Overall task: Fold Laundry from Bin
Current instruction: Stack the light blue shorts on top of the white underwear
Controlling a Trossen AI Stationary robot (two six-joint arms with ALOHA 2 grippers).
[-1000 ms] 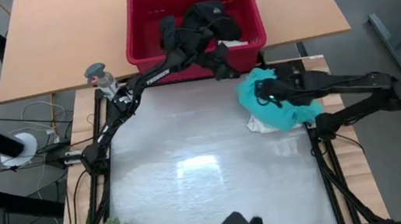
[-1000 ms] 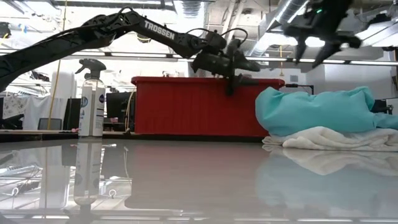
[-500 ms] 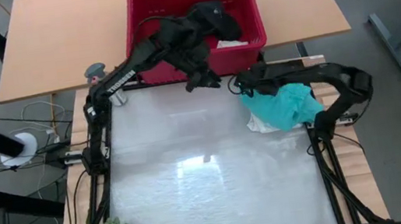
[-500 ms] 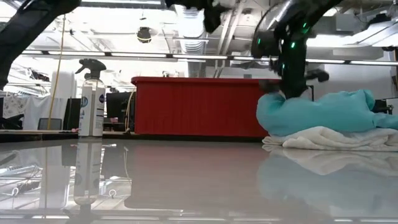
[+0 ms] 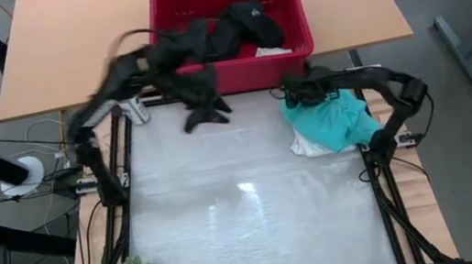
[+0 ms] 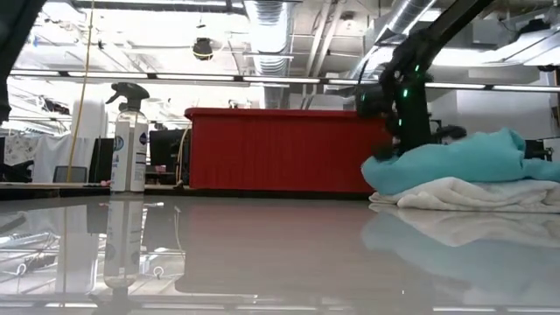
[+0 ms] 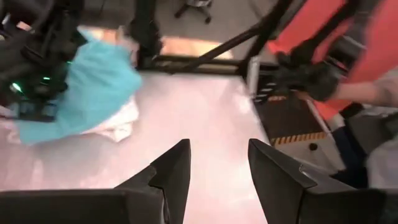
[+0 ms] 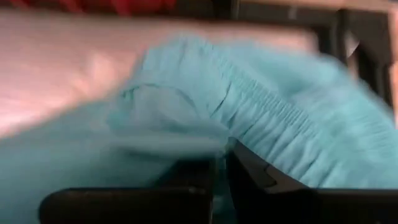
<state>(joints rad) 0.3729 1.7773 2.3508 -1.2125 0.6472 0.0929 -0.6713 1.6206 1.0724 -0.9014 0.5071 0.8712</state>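
Your left gripper (image 5: 206,113) hangs with fingers apart, empty, before the red bin (image 5: 173,62) holding black clothing (image 5: 244,22); your right gripper (image 5: 298,95) pinches the turquoise shirt (image 5: 336,122) near the table's right edge

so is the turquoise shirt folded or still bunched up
Bunched up: the turquoise shirt lies in a crumpled heap on a white piece, with the right pincer at its edge.

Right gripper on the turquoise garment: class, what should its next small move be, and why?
Probably a short lift. The right gripper looks pinched on the turquoise shirt, which lies bunched on a white piece; raising it would separate them.
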